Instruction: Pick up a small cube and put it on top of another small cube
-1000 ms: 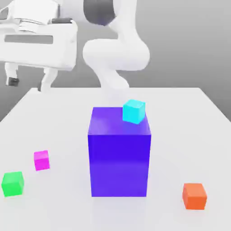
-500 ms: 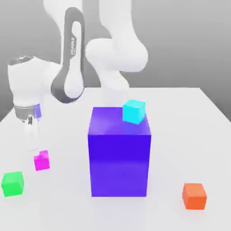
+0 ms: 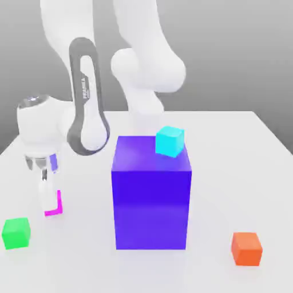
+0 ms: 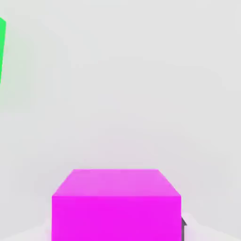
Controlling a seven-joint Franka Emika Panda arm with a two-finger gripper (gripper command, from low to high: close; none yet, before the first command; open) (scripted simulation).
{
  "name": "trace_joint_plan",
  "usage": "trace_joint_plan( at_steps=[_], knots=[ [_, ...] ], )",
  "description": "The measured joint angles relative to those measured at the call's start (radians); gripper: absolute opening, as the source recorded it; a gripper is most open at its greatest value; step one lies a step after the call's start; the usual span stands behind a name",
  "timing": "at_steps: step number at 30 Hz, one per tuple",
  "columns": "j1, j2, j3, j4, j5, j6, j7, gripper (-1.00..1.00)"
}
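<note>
So the arm is bent down over the side of the white worktop (image 3: 240,143) on the exterior view's left, and the hand (image 3: 44,197) is right down at the magenta cube (image 3: 56,205), with a white finger (image 3: 43,194) standing in front of most of it so you only catch an L-shaped sliver of pink poking out beside and below it. Honestly I cannot tell whether the hand is clenched on the cube or just sitting around it released, the finger gap just isn't visible from here. In the hand view the magenta cube (image 4: 116,204) sits big and close, flat on the worktop as far as I can see, with a dark bit of finger pad (image 4: 183,227) just peeking at one lower corner of it. The green cube (image 3: 15,233) sits on the worktop near the magenta one, toward the front of the exterior view, and you get a slice of it (image 4: 2,47) at the edge of the hand view too. Middle of the worktop there's 1 big blue block (image 3: 151,200), and a small cyan cube (image 3: 170,141) is resting on top of it near its back corner on the exterior view's right. An orange cube (image 3: 246,248) sits well apart on the exterior view's right, near the front.
</note>
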Motion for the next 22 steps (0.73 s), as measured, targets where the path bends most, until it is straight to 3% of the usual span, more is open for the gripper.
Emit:
trace_joint_plan(
  at_steps=[4, 13, 18, 19, 22],
  knots=[
    [0.002, -0.124, -0.024, -0.009, -0.095, -0.113, 0.084, -1.00],
    [0.065, -0.062, 0.000, 0.291, -0.094, -0.353, 0.409, -1.00],
    [0.068, 0.075, 0.012, 0.356, -0.064, -0.280, 0.449, -1.00],
    [0.064, 0.109, 0.017, 0.358, -0.057, -0.249, 0.445, 1.00],
    [0.064, 0.109, 0.017, 0.358, -0.057, -0.249, 0.445, 1.00]
  ],
)
